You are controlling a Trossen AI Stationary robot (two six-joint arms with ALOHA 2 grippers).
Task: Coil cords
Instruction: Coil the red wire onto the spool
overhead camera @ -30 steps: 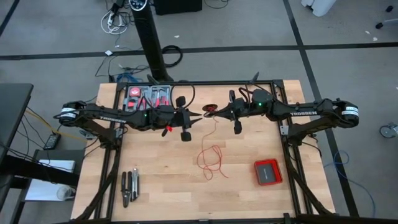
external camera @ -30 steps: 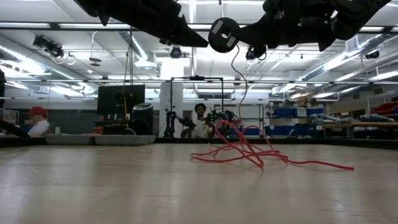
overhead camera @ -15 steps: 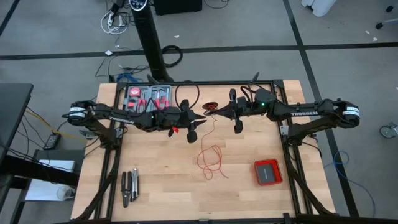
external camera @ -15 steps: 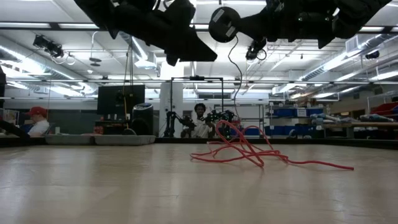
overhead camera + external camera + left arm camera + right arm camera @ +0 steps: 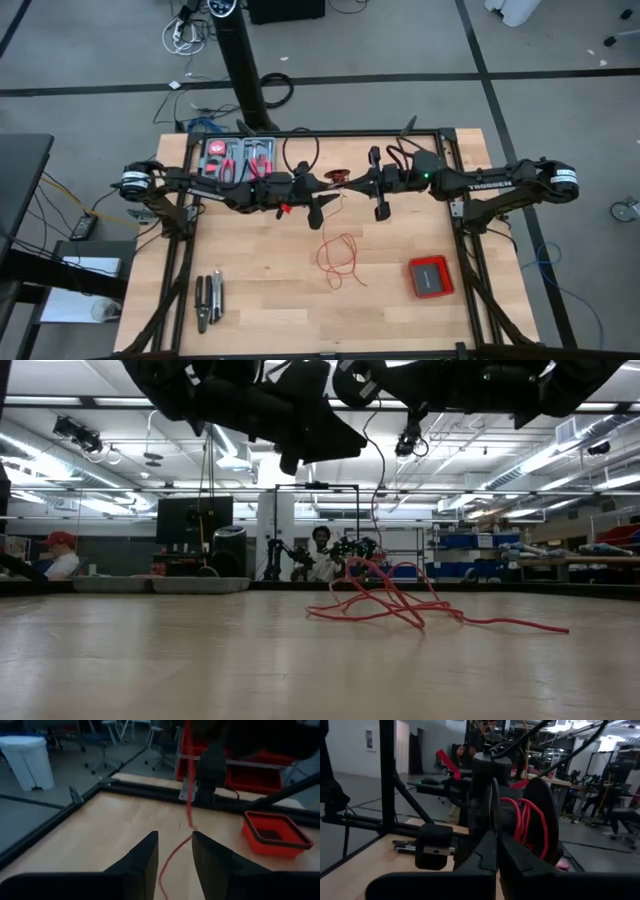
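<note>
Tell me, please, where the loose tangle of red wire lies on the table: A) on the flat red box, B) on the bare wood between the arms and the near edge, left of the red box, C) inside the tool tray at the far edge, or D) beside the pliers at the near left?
B: the red wire loops on bare wood, left of the red box.

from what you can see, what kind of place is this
Probably a robotics lab or workshop: a wooden table in a black frame, hand tools on it, and shelves with blue bins in the open room behind.
</note>
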